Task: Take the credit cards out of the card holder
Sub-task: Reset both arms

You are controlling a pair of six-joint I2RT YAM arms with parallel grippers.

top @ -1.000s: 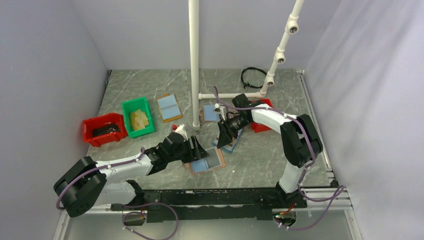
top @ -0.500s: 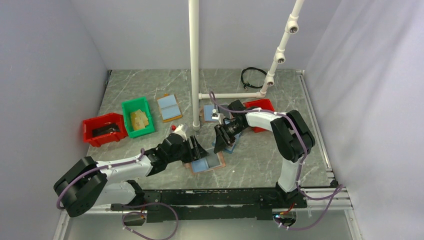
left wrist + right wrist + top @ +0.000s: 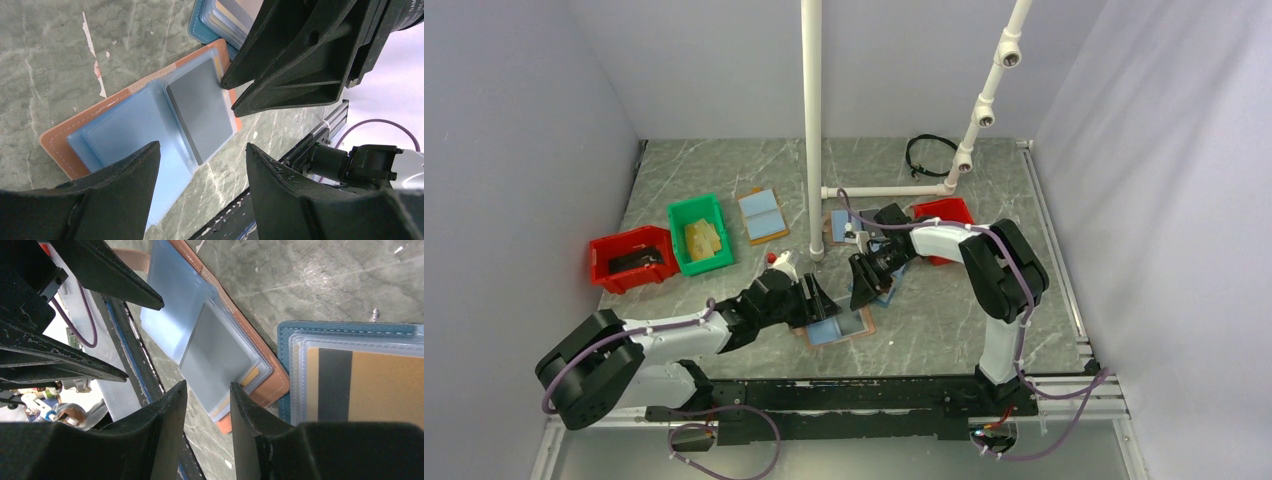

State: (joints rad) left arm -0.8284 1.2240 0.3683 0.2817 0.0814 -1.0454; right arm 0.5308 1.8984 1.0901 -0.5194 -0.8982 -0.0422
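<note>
Tan-rimmed, blue-lined bifold card holder (image 3: 834, 330) lay open flat. Risk: right gripper (image 3: 228, 98), tips narrowly parted, sat at the outer edge of the dark grey plastic credit card (image 3: 200, 112) and could snag the clear sleeve (image 3: 260, 365) or the gold card (image 3: 248, 377) beneath. Left gripper (image 3: 202, 150) gaped wide over the blue half; if unpinned, holder could slide

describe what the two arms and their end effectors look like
Both the left arm and right arm have white links, bulky black joints and purple cables looped along them. The left end effector and right end effector are matte black, with two wedge-shaped fingers each.
</note>
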